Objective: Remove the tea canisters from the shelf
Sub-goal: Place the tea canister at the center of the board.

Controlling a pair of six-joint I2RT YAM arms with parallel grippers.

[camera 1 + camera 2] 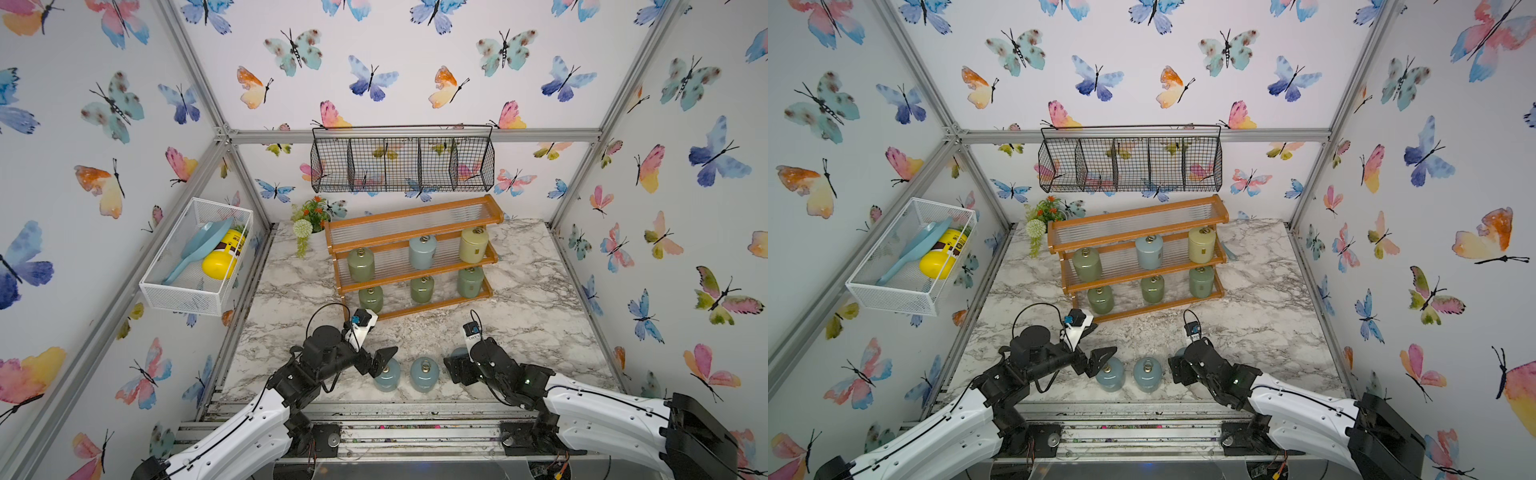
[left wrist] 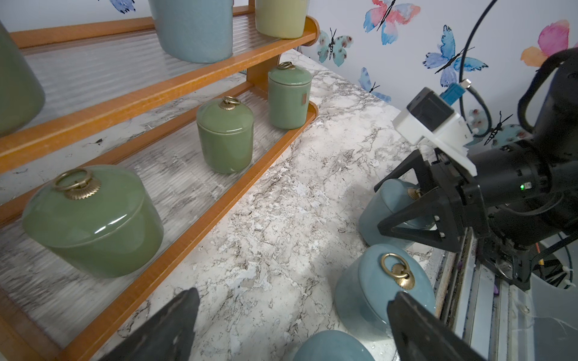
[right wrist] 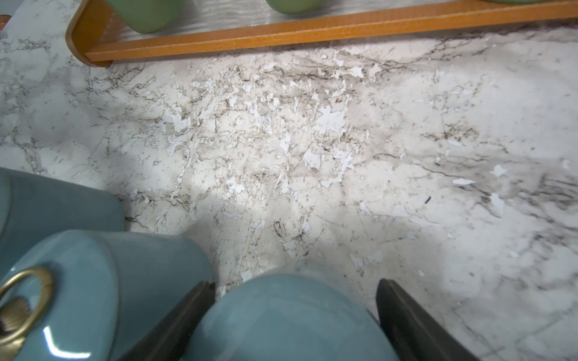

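Toward the back of the marble table (image 1: 540,291) stands the shelf (image 1: 415,214), its steps facing the arms and its long side running across the scene, a little askew. Six tea canisters (image 1: 422,251) sit on it, all upright with ring pulls on top. On the middle tier a green one is at the left end, a pale blue one is in the middle and the pale yellow canister (image 1: 473,244) is at the right end. On the bottom tier three green ones stand in a row, well apart from each other.

Near the front edge, the right claw (image 3: 294,283) is still fairly wide open, its two fingers pressed to opposite sides of the rightmost blue canister (image 3: 281,318). This canister stands upright on the table, and its ring pull shows between the fingers in the left wrist view.

The left claw (image 2: 292,297) gapes wide and holds nothing. It hangs just above the leftmost blue canister (image 1: 386,376), whose lid lies below the gap.

Between these two stands the middle blue canister (image 1: 424,374), upright with its ring on top. It is just beside a finger of the right claw, and I cannot tell whether they touch. The three blue ones form a close row, well apart from the shelf.
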